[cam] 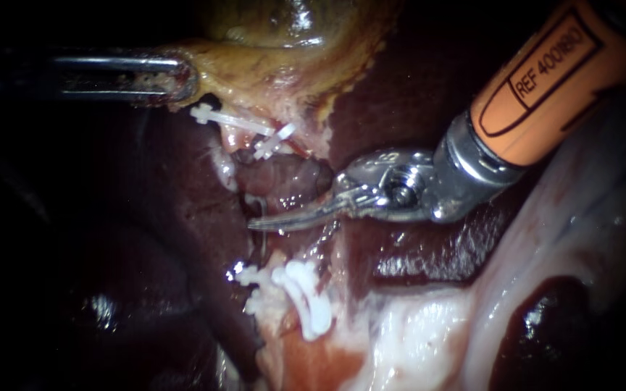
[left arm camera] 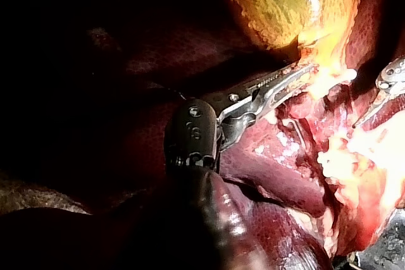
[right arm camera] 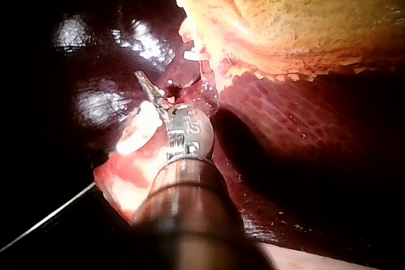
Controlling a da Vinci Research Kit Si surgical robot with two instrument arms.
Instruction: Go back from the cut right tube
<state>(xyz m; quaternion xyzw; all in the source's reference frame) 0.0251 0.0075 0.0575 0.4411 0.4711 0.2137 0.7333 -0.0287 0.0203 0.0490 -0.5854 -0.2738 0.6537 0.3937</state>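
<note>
Steel-grey and curved, the claw of the right instrument (cam: 259,224) is clenched on nothing. Its tip lies in the gap between the two ends of the cut right tube (cam: 278,259). Thick white lower clips (cam: 306,297) sit on the near end, and thinner upper clips (cam: 273,141) on the far one. Further off, the left instrument (cam: 179,80) has its claw grasping the yellowish edge of the gallbladder (cam: 277,43). Dark liver (cam: 182,217) lies all around.

Surgical lab: liver (cam: 146,217), gallbladder (cam: 284,29), white clips (cam: 306,293), left instrument (cam: 175,80) and right instrument (cam: 284,219).
</note>
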